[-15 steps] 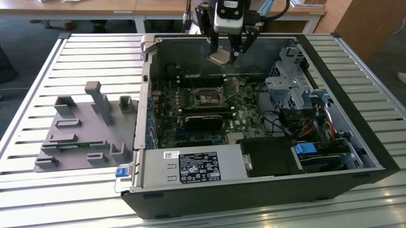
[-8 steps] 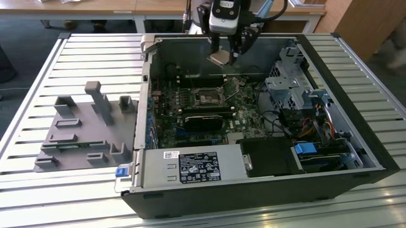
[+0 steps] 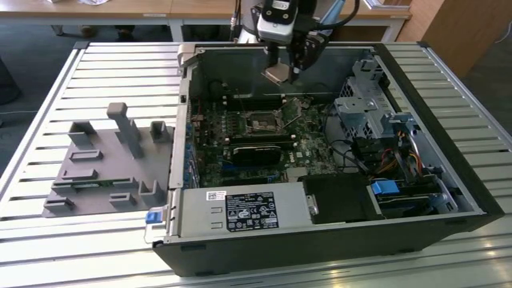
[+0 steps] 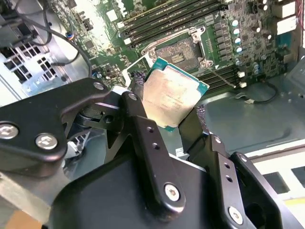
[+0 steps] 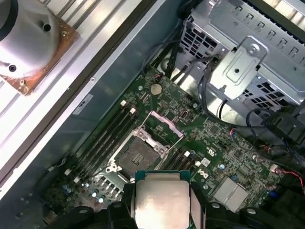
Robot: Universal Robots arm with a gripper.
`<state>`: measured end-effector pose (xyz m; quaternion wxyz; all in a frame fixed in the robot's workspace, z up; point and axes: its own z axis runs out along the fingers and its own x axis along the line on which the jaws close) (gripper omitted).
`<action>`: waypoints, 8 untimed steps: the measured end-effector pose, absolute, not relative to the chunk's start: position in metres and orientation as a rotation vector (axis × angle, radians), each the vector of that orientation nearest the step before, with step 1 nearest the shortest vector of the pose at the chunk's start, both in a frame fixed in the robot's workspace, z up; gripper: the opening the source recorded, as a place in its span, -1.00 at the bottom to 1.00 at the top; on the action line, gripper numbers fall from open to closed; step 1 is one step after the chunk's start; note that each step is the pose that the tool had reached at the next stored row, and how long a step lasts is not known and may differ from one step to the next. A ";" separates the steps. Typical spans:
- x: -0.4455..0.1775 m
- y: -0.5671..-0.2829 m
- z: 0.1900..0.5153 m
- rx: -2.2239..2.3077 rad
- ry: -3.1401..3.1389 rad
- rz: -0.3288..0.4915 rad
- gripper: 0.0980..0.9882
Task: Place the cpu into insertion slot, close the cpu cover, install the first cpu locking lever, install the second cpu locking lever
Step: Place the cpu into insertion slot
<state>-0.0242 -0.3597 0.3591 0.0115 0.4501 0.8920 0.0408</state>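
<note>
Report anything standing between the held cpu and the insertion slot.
Nothing visible does. The claw holds the cpu in open air above the board. The insertion slot lies bare below it, with the cpu cover raised off it at one side.

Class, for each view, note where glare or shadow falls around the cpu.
Exterior view: the slatted table shines, the case interior shaded. Second wrist view: glare washes part of the motherboard behind the cpu. First wrist view: the cpu's face gleams pale.

A slatted table [image 3: 48, 96] bears an open computer case [image 3: 320, 249] and a grey fixture [image 3: 96, 180].
</note>
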 end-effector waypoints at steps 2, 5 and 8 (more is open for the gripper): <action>-0.024 -0.360 0.359 1.436 2.764 0.127 0.00; -0.024 -0.360 0.359 1.480 2.739 0.126 0.00; -0.024 -0.359 0.359 1.525 2.713 0.125 0.00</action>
